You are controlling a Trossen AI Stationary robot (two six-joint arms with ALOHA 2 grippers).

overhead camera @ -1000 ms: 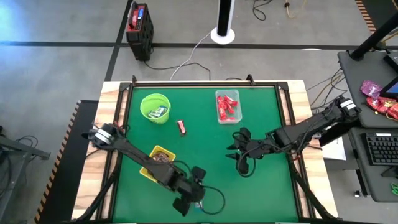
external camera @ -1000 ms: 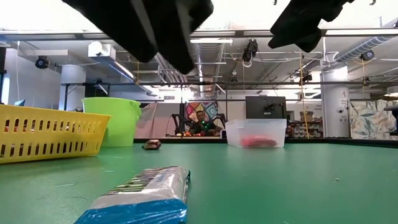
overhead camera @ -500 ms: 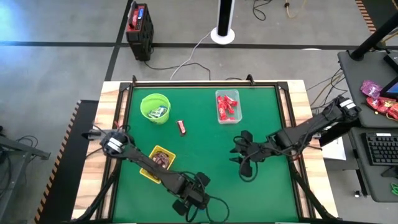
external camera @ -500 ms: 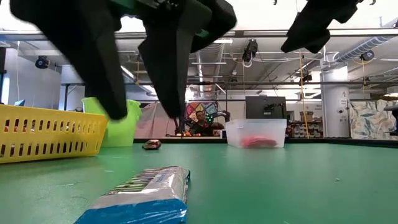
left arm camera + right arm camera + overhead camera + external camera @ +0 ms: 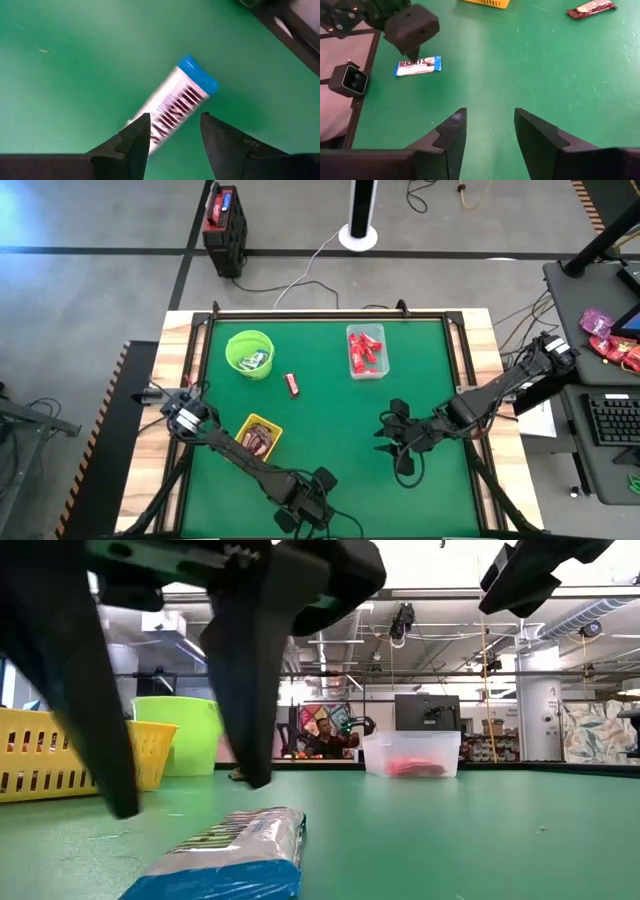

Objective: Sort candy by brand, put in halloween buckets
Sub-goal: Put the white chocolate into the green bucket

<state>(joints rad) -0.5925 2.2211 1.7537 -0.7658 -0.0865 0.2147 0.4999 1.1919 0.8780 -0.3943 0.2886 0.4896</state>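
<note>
Since the earlier frame the left gripper (image 5: 305,510) had dropped lower over the blue-and-white candy bar (image 5: 176,101) at the table's near edge, fingers (image 5: 248,690) partly open on either side, holding nothing. The right gripper (image 5: 397,442) hung farther right, half open and empty. Beyond stood the yellow basket (image 5: 255,440) with brown bars, a loose brown bar (image 5: 292,384), then the lime-green bucket (image 5: 249,352) and the clear tub (image 5: 366,351) of red bars.
</note>
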